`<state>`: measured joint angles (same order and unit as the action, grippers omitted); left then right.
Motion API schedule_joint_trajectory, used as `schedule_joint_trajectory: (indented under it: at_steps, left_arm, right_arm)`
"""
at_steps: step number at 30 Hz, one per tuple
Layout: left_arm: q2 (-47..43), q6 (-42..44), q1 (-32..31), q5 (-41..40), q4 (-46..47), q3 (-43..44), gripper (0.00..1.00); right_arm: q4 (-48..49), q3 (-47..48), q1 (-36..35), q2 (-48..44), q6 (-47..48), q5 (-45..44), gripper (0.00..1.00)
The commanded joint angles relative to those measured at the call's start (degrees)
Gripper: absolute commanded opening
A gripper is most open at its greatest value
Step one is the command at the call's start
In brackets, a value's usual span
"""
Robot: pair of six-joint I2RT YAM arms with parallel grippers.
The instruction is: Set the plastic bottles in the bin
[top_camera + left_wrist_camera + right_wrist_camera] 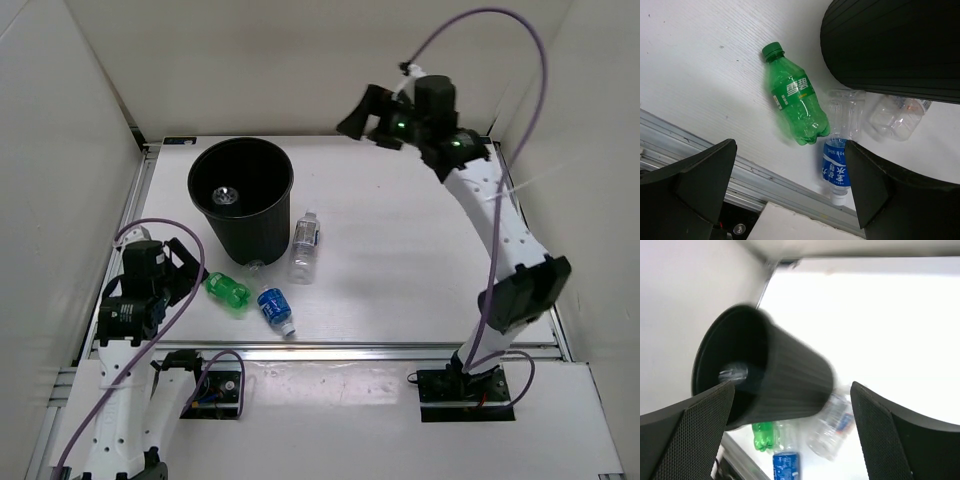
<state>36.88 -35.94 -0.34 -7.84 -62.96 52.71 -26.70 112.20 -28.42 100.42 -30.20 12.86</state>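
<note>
Left gripper [190, 268] and right gripper [362, 118] both spread, empty; the green plastic bottle [795, 107], lying by the bench's front-left edge near the round black plastic bin [248, 235], looks light, slippery, crushable: pinch its labelled middle gently.

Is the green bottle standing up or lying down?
Lying down. The green bottle rests on its side on the table, outside the bin.
</note>
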Motion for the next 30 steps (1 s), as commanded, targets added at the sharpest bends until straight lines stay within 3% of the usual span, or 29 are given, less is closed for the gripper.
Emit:
schedule_joint_trajectory:
  at_steps: [1, 5, 8, 11, 23, 30]
  left_arm:
    - [-0.8, -1.1, 0.0, 1.0, 2.0, -1.0, 1.00]
    - [-0.8, -1.8, 0.0, 1.0, 1.4, -1.6, 1.00]
    - [-0.2, -1.8, 0.0, 1.0, 0.3, -1.6, 1.00]
    - [0.4, -1.8, 0.0, 1.5, -0.3, -1.1, 1.00]
    - [0.4, -0.2, 0.0, 0.3, -2.5, -0.6, 1.00]
    - [1.4, 0.4, 0.0, -0.3, -3.0, -0.1, 1.00]
  right_arm:
    - [-0.7, -10.1, 4.6, -2.2, -4.3, 9.3, 1.00]
    - [3.5, -23.6, 5.3, 0.6, -5.6, 19.9, 1.00]
    - [6.6, -26.5, 4.8, 5.2, -5.6, 26.3, 1.00]
    - [5.5, -24.2, 4.1, 12.2, -4.7, 28.1, 1.00]
    - [4.5, -16.1, 0.5, 25.2, -5.0, 30.6, 1.00]
    - [-2.0, -6.1, -2.6, 33.1, -4.4, 25.1, 1.00]
